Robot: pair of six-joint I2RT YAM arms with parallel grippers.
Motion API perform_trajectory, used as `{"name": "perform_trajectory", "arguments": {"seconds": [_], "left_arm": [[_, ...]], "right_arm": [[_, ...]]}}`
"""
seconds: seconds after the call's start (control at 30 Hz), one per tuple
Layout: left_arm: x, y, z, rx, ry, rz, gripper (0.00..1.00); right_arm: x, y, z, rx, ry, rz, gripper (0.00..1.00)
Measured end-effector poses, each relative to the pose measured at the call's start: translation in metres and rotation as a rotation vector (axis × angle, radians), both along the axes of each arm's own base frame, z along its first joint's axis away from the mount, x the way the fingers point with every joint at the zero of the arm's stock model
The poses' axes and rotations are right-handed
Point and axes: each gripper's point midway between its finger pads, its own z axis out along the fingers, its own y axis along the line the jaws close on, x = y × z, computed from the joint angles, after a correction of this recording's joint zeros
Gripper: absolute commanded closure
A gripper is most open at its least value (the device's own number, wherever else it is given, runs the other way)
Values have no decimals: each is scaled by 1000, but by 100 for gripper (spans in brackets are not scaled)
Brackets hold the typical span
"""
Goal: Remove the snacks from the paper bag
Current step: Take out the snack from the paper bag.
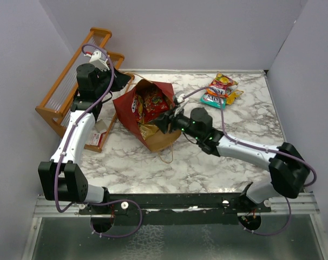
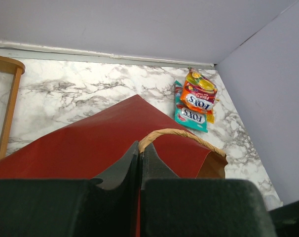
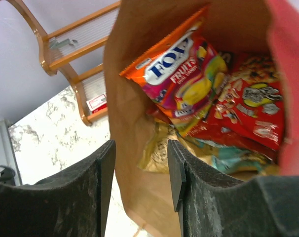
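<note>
Marble tabletop [image 1: 229,162], paper bag [image 1: 125,108] mouth pointing near, left fingers [image 2: 121,173] pinching its handle, right fingers [image 3: 104,173] apart.

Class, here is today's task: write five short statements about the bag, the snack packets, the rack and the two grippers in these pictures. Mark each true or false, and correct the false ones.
1. The red paper carrier bag has crinkly snack packets inside. True.
2. The right gripper is shut on a packet. False: it is open at the bag's mouth, holding nothing.
3. Orange and teal Fox's packets lie on the marble table, apart from the bag. True.
4. The left gripper hangs open, touching nothing. False: it is shut on the bag's handle.
5. In the top view, the orange wooden slatted rack stands right of the bag. False: left.
</note>
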Motion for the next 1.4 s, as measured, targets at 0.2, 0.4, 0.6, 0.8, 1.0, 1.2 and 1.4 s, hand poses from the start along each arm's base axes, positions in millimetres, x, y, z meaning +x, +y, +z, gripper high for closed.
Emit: {"name": "perform_trajectory", "arguments": {"seconds": [0.2, 0.4, 0.6, 0.8, 1.0, 1.2, 1.4], "left_arm": [[0, 2, 3, 12, -17, 9, 100], [0, 2, -1, 14, -11, 11, 100], [0, 2, 0, 14, -12, 11, 100], [0, 2, 0, 12, -12, 11, 100], [1, 2, 1, 7, -15, 11, 100], [1, 2, 2, 6, -21, 12, 100], [1, 2, 3, 6, -22, 12, 100]], "right_arm": [[18, 56, -9, 16, -8, -98, 61], [62, 69, -8, 73, 30, -270, 60], [84, 84, 4, 147, 41, -322, 54], [98, 104, -2, 168, 54, -323, 49], [109, 119, -7, 164, 57, -326, 47], [120, 129, -22, 138, 109, -353, 52], [121, 129, -42, 117, 171, -373, 82]]}}
